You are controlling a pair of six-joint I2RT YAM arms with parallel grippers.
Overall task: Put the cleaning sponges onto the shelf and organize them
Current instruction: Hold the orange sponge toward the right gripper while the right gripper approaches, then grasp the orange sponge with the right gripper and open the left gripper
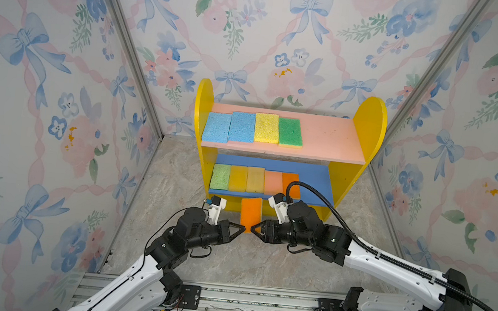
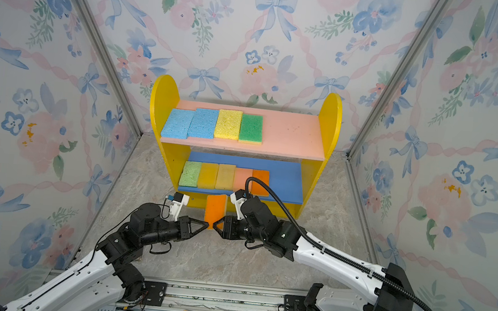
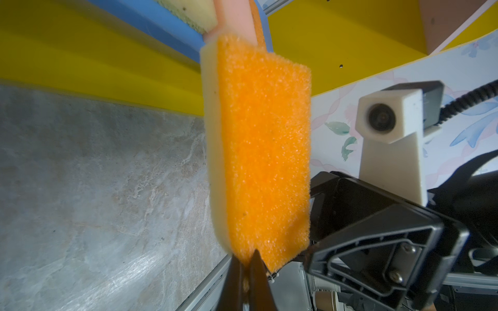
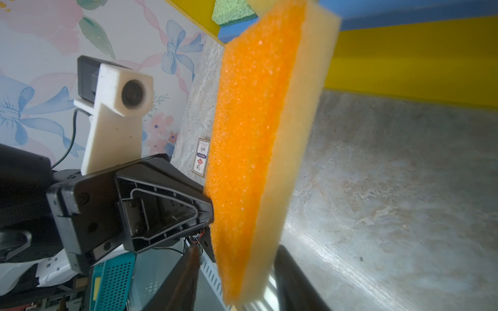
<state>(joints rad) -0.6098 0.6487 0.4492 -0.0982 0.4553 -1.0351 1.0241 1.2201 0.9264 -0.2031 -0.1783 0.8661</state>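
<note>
While our left claw (image 1: 243, 229) clamps a corner of the orange sponge (image 1: 251, 212) just in front of the shelf (image 1: 368, 127), our right claw (image 1: 253, 229) straddles it, not yet closed. Early left release drops it on the counter (image 1: 231, 263).

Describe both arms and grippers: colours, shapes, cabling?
The left arm and right arm have white link shells and black joints. The left gripper and right gripper have black triangular fingers with ribbed open frames. Each wrist carries a white camera housing. A black ribbed conduit runs along the right arm; a thin dark wire leaves the left camera.
</note>
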